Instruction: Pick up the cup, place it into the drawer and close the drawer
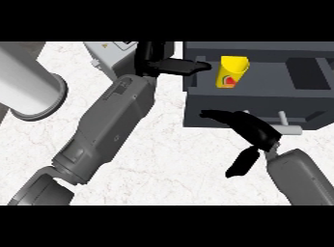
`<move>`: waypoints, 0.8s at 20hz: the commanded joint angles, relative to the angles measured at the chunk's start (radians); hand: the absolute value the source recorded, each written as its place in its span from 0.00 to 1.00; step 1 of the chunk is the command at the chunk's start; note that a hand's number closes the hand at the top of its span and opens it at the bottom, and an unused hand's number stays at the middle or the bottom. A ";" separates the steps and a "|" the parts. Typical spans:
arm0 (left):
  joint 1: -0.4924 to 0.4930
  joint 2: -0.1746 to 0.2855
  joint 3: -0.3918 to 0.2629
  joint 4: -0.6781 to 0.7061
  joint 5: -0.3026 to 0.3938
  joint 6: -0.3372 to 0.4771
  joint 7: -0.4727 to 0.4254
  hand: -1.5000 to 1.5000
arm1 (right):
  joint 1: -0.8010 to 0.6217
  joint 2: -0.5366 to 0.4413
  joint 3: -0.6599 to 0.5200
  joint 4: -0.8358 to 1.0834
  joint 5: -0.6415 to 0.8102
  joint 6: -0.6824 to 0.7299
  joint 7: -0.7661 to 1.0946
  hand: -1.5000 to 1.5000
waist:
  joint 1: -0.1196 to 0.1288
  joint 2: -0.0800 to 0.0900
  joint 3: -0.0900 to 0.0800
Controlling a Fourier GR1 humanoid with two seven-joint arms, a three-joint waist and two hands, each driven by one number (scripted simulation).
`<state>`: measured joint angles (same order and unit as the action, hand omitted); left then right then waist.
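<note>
Cup (232,72) in drawer (213,102), just past the left hand (171,64), fingers straight and empty. Right hand (250,129) (open, against the drawer front) should push squarely once the left clears.

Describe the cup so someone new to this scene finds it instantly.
Look at the dark grey drawer at the upper right of the white marbled counter. In its open compartment, near the left end, sits the cup, just right of the left robot hand. It is the only bright yellow thing, with a red mark on its side, among grey and black parts.
</note>
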<state>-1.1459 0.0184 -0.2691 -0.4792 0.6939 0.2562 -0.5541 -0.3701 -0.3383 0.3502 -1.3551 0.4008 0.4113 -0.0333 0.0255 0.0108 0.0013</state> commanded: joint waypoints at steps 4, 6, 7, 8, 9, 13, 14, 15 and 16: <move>0.083 0.050 0.008 -0.102 0.007 -0.042 0.020 0.00 | -0.170 0.069 -0.014 0.476 0.142 -0.154 -0.169 1.00 | 0.052 0.002 0.001; 0.152 0.047 -0.010 -0.128 -0.002 -0.054 0.000 0.00 | -0.200 0.064 -0.053 0.567 0.128 -0.184 -0.236 1.00 | 0.075 0.004 0.003; 0.154 0.091 -0.006 -0.155 0.003 -0.081 0.027 0.00 | -0.258 0.035 -0.078 0.596 0.117 -0.156 -0.268 1.00 | 0.078 0.001 0.002; 0.184 0.102 0.003 -0.144 0.008 -0.104 0.007 0.00 | -0.255 0.062 -0.090 0.630 0.118 -0.215 -0.308 1.00 | 0.075 0.009 0.003; 0.175 0.139 0.013 -0.167 0.019 -0.113 0.042 0.00 | -0.289 0.031 -0.136 0.645 0.077 -0.180 -0.334 1.00 | 0.087 0.006 0.003; 0.231 0.139 0.001 -0.215 0.017 -0.135 0.032 0.00 | -0.406 0.017 -0.213 0.758 0.063 -0.240 -0.372 1.00 | 0.102 0.012 0.004; 0.226 0.129 -0.003 -0.216 0.015 -0.131 0.033 0.00 | -0.425 0.003 -0.226 0.793 0.061 -0.242 -0.379 1.00 | 0.113 0.020 0.005; 0.227 0.144 -0.006 -0.235 0.013 -0.128 0.051 0.00 | -0.463 0.009 -0.241 0.810 0.053 -0.245 -0.374 1.00 | 0.115 0.014 0.004; 0.259 0.125 -0.020 -0.232 0.005 -0.141 0.027 0.00 | -0.467 0.005 -0.269 0.831 0.043 -0.286 -0.382 1.00 | 0.117 0.023 0.005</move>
<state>-0.9307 0.1412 -0.2747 -0.6820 0.7047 0.1351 -0.5222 -0.7546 -0.3100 0.1609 -0.6087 0.4724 0.1845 -0.3774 0.1298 0.0298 0.0089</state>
